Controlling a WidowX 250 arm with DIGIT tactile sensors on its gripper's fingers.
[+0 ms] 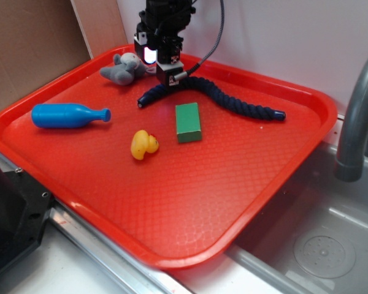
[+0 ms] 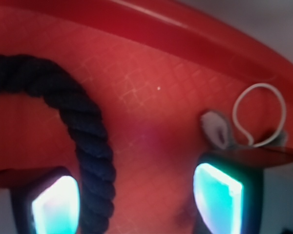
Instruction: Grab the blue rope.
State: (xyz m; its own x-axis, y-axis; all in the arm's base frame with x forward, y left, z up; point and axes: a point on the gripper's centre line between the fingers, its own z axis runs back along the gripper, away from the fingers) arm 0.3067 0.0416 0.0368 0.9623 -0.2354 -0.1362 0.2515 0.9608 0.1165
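Blue rope (image 1: 233, 101) lies wavy across the upper middle of the red tray (image 1: 190, 202), its raised hump directly under the gripper (image 1: 170, 78), likely picked as the easiest section to pinch. Wrist view: rope (image 2: 85, 141) runs down the left of frame, just inside one finger pad (image 2: 56, 204); jaws spread wide, holding nothing. Arm descends vertically from top of frame, wrist pointing straight down. Grey plush toy (image 1: 124, 68) sits just beside.

light: bright, even | shadows: soft | glare: glowing cyan pads, wrist view | focus: wrist view blurred, exterior sharp
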